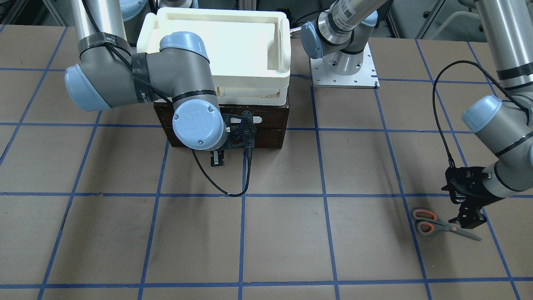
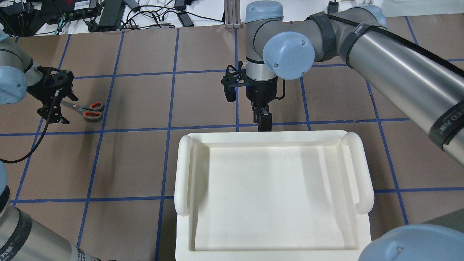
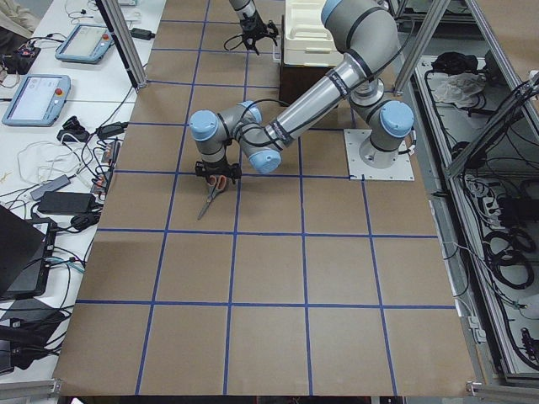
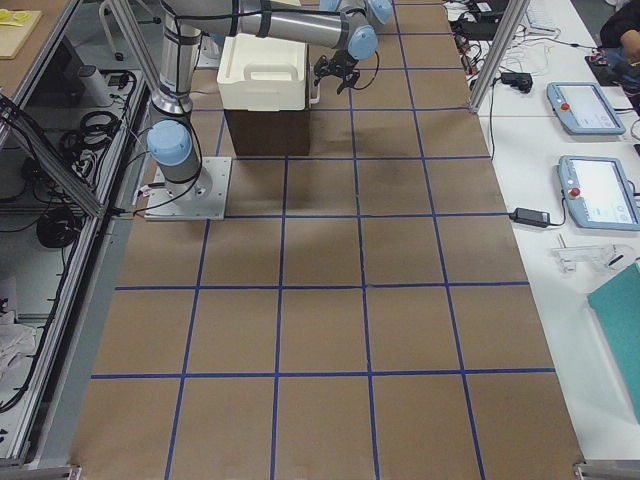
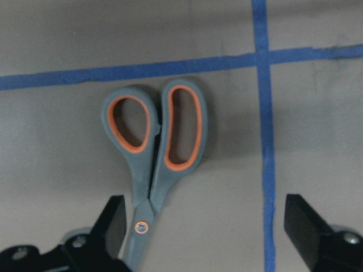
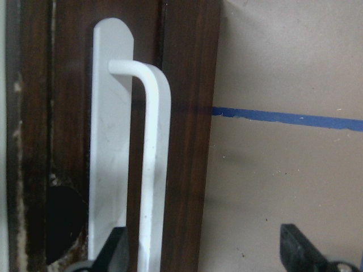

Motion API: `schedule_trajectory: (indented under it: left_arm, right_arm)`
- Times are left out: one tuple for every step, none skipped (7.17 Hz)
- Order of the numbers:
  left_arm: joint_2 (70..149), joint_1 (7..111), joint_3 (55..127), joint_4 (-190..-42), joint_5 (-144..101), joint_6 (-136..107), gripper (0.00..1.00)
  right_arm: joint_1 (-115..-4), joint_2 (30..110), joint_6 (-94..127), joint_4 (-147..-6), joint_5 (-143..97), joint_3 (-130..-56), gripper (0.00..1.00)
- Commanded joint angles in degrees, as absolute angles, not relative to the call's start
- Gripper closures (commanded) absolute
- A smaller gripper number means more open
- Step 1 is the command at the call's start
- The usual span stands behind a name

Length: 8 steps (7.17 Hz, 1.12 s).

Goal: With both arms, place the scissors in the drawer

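At left, I am poising my empty, wide-spread left gripper [image 5: 204,224] over grey orange-lined scissors [image 5: 153,170] to grasp; my right gripper [image 6: 201,246], equally spread, is straddling the white bar handle [image 6: 154,170] of the brown wooden drawer [image 6: 187,113].

No text reads clearly — the white print on the black strap [image 2: 445,125] round the right arm [image 2: 395,72] is blurred.
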<state>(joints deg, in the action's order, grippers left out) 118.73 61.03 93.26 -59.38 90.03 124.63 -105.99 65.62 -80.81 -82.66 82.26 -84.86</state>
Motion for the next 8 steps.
schedule_trajectory:
  left_arm:
    - [122.07, 61.0, 91.68, -55.29, 89.91, 131.79, 0.01]
    - [123.65, 61.08, 90.28, -55.28, 89.74, 132.62, 0.04]
    - [124.53, 61.08, 89.83, -55.28, 89.56, 132.97, 0.05]
    - [124.89, 61.08, 89.65, -55.28, 89.56, 133.07, 0.05]
    - [125.15, 61.08, 89.56, -55.28, 89.56, 133.94, 0.06]
    - [125.42, 61.08, 89.56, -55.28, 89.56, 134.12, 0.06]
    - [125.85, 61.08, 89.47, -55.28, 88.69, 133.51, 0.09]
    - [126.73, 61.0, 89.12, -55.28, 87.03, 133.07, 0.09]
  right_arm:
    - [-106.0, 65.48, -80.95, -82.62, 82.27, -85.69, 0.06]
    - [-106.0, 65.48, -81.03, -82.97, 82.18, -85.69, 0.06]
    - [-106.0, 65.39, -81.3, -83.49, 82.09, -85.69, 0.08]
    - [-106.0, 65.48, -81.21, -83.58, 82.09, -85.69, 0.24]
    - [-106.0, 65.48, -81.21, -83.76, 82.18, -85.69, 0.27]
    - [-106.0, 65.48, -81.47, -84.98, 82.35, -85.69, 0.32]
    - [-106.0, 65.39, -81.39, -85.95, 82.35, -85.61, 0.35]
    - [-106.0, 65.3, -81.56, -86.74, 82.35, -85.34, 0.35]
